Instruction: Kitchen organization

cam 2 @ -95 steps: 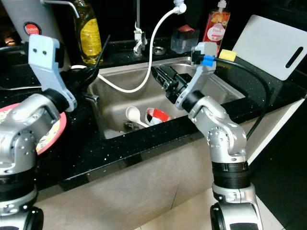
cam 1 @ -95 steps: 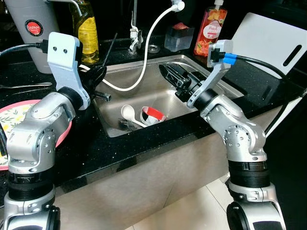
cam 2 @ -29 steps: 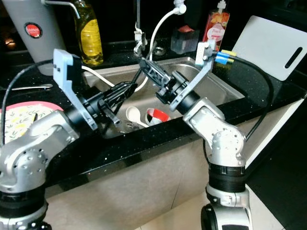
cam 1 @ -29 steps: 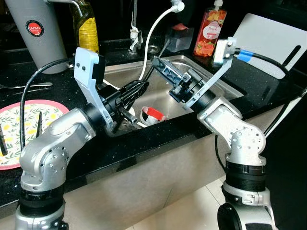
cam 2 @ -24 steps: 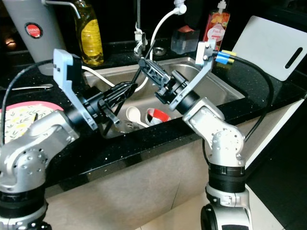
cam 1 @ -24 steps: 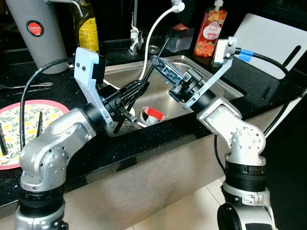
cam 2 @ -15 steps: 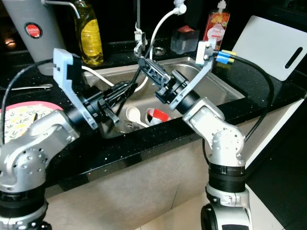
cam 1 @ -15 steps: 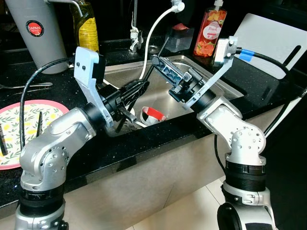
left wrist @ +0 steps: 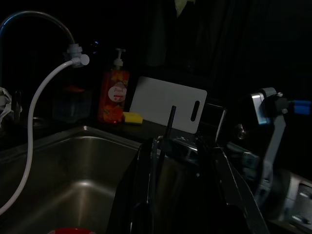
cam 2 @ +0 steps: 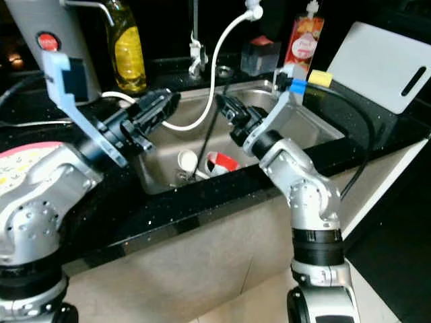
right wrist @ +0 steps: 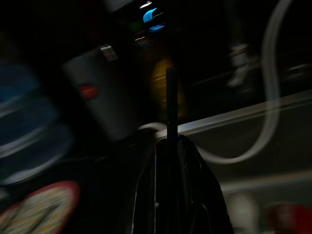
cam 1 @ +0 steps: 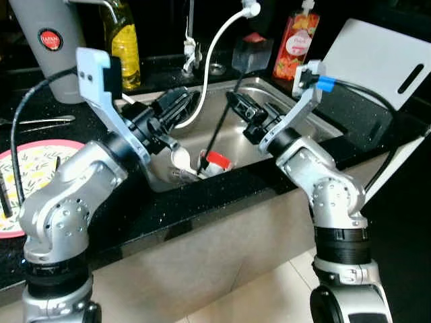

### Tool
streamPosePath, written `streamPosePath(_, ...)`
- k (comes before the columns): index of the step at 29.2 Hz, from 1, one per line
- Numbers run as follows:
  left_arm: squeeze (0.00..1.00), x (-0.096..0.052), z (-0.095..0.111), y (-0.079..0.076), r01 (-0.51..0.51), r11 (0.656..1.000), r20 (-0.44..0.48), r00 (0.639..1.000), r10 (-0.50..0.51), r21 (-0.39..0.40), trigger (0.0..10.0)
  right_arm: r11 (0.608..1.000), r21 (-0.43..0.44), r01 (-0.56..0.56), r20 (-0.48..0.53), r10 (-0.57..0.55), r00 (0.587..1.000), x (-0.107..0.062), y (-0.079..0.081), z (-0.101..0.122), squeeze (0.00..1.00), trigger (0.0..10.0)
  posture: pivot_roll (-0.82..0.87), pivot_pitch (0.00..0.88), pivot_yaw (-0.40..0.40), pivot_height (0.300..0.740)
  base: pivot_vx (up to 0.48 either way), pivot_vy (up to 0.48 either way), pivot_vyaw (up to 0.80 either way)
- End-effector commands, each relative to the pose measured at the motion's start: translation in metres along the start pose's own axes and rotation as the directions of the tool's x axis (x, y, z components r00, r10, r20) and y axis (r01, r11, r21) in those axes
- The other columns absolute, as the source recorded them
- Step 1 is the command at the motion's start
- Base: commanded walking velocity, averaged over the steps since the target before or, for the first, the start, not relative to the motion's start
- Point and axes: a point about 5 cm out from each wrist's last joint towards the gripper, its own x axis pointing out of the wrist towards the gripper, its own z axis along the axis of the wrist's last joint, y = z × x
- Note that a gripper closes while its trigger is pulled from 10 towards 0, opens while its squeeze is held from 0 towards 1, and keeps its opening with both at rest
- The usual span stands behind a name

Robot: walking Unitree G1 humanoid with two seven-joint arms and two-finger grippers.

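While the right tool [cam 1: 237,105] pinches a black chopstick [cam 1: 219,131] over the sink [cam 1: 296,111], its lower tip sits near the red-and-white cup [cam 1: 215,161] and white spoon [cam 1: 180,157] at the basin bottom. Left tool [cam 1: 176,106] hovers over the sink's left rim; can't tell if its fingers are apart. Judging progress: early. Cup, spoon and other cutlery are undealt with, and the chopstick isn't placed on the worktop [cam 1: 202,202] yet.
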Motion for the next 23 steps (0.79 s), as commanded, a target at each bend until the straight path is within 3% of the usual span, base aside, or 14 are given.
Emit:
streamPosePath(1,0.00,0.001,0.002,-0.001,0.007,1.000,0.013,1.000,-0.007,-0.001,10.0,0.994,-0.069,0.087,0.068,-0.083,0.994,0.003,-0.008,0.006,0.00,10.0,-0.09,0.108,-0.043,0.740,0.000,0.000,0.00)
streamPosePath(2,0.00,0.001,0.001,-0.001,0.002,1.000,0.012,1.000,-0.002,-0.001,10.0,0.976,-0.133,0.174,0.123,-0.158,0.980,0.005,-0.014,0.011,0.00,10.0,-0.09,0.108,-0.043,0.740,0.000,0.000,0.00)
streamPosePath(3,0.00,0.001,0.001,-0.001,0.002,1.000,0.012,1.000,-0.002,-0.001,10.0,0.976,-0.133,0.174,0.123,-0.158,0.980,0.005,-0.014,0.011,0.00,10.0,-0.09,0.108,-0.043,0.740,0.000,0.000,0.00)
streamPosePath(4,0.00,0.001,0.001,0.000,-0.009,1.000,0.010,1.000,0.009,0.001,10.0,0.931,-0.228,0.284,0.225,-0.234,0.946,0.005,-0.021,0.021,0.00,10.0,-0.08,0.107,-0.045,0.740,0.000,0.000,0.00)
streamPosePath(5,0.00,0.001,0.001,0.000,-0.013,1.000,0.010,1.000,0.013,0.001,10.0,0.914,-0.260,0.311,0.256,-0.246,0.935,0.005,-0.022,0.024,0.00,10.0,-0.08,0.107,-0.045,0.740,0.000,0.000,0.00)
streamPosePath(13,0.00,0.000,0.000,0.000,-0.021,1.000,0.007,1.000,0.021,0.000,10.0,0.873,-0.299,0.385,0.355,-0.273,0.894,0.005,-0.025,0.026,0.00,10.0,-0.08,0.110,-0.048,0.740,0.000,0.000,0.00)
streamPosePath(23,0.00,-0.001,-0.001,0.000,-0.027,1.000,0.002,1.000,0.027,0.000,10.0,0.890,-0.259,0.376,0.358,-0.273,0.893,0.016,-0.022,0.008,0.00,10.0,-0.08,0.110,-0.048,0.740,0.000,0.000,0.00)
